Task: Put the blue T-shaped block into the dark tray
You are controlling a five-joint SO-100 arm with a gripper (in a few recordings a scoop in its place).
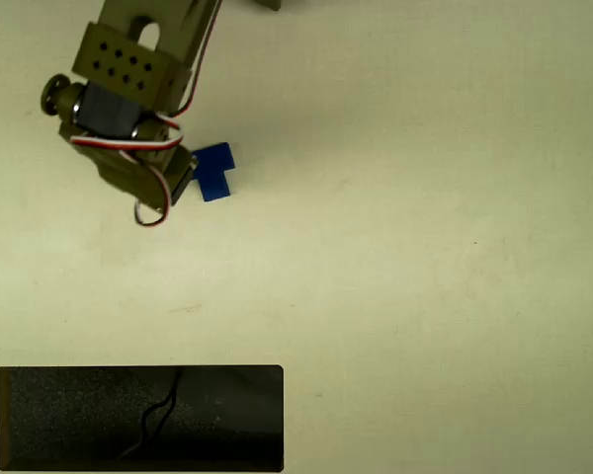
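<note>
Clearly the grasp is in hand: the gripper (pixel 183 178) sits against the block (pixel 214 171), far above the tray (pixel 40 420); jaw state cannot be told. Next comes lifting and carrying it down to the tray.

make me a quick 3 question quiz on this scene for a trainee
1. True or false: the block already lies inside the tray.
2. Where is the tray in the overhead view? A) top right B) bottom left C) centre
3. Fill in: the block lies on the ______ right beside the arm.

Key
1. False. The block lies on the table, well above the tray in the picture.
2. B. The tray fills the bottom left corner.
3. table. The arm's body hides the gripper tips from above, so it cannot be told whether they are open or shut.
</note>
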